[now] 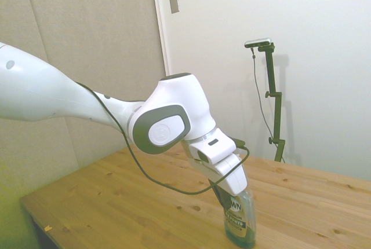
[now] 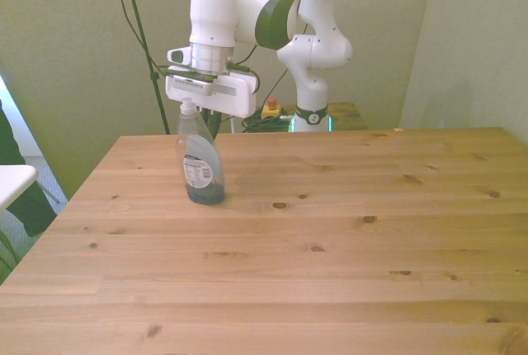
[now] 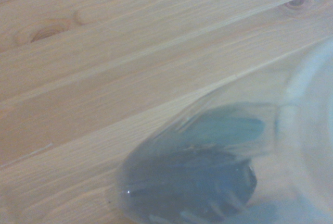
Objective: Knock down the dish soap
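Dish soap (image 2: 200, 167) upright on table (image 2: 330, 239), teal liquid low; claw (image 2: 216, 122) state indiscernible.

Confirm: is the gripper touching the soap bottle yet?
Yes. In the front view the gripper sits right behind the soap bottle cap; in the side view it overlaps the bottle's top.

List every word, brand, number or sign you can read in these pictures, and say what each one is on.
"WN": the visible end of the brand name on the dish soap label in the side view; the gripper hides the start.
Smaller lines under it on the label: too blurred to read.
The label in the front view: too small to read.
Wrist view: no text.
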Robot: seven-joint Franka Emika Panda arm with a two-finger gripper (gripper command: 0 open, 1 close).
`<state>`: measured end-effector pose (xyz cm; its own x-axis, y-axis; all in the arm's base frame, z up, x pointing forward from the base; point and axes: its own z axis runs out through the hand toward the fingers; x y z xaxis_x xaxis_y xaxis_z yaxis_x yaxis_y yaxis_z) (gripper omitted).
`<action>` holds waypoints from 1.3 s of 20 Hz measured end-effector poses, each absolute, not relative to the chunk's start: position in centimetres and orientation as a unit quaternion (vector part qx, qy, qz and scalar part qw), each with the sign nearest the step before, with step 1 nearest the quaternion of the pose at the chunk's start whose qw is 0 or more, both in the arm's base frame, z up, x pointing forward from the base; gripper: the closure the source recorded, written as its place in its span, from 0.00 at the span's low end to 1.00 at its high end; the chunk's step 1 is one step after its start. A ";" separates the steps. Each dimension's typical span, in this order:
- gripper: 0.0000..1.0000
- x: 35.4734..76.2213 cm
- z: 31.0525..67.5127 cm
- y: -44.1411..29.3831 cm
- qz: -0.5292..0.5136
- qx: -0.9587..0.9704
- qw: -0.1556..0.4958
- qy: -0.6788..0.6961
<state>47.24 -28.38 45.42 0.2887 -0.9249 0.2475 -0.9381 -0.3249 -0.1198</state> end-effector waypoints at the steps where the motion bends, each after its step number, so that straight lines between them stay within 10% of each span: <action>1: 1.00 47.7 45.6 -28.5 0.140 0.801 0.025 -0.581; 26: 1.00 62.1 48.6 -35.4 0.234 0.715 -0.003 -0.659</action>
